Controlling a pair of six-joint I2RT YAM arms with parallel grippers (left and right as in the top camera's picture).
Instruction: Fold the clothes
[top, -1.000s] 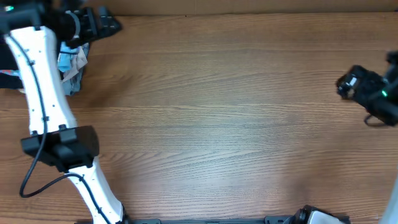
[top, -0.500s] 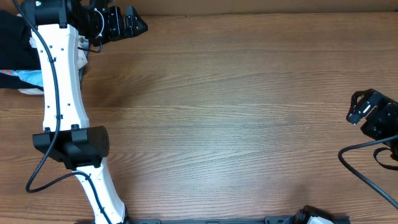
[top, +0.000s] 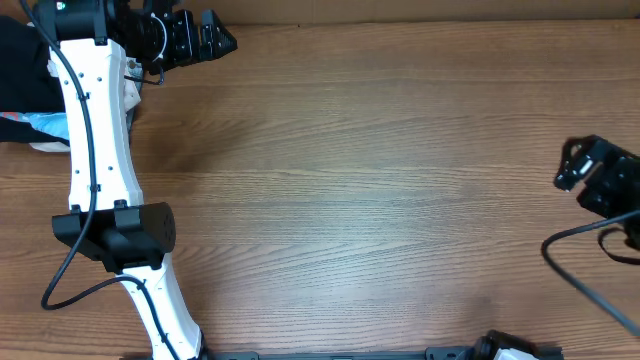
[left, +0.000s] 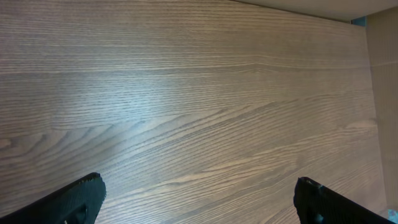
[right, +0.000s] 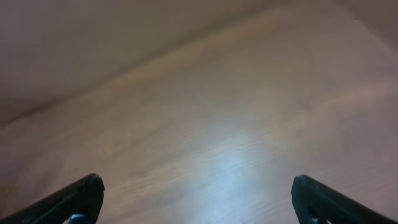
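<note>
A black fabric mass (top: 18, 62), probably the black T-shirt, lies at the far left edge of the overhead view, mostly hidden behind my left arm. No logo shows. My left gripper (top: 222, 32) is at the table's back left, to the right of that pile, open and empty over bare wood (left: 199, 193). My right gripper (top: 563, 166) is at the right edge of the table, open and empty over bare wood (right: 199, 193). Neither wrist view shows any cloth.
A light blue printed garment (top: 45, 122) and a bit of pale cloth (top: 45, 146) lie below the black fabric at the left edge. The wooden table (top: 360, 190) spans the view. The left arm's white links (top: 95, 140) run down the left side.
My left arm swung right, away from the clothes pile, then stopped. My right gripper rose toward the front, then shifted slightly back and left.
</note>
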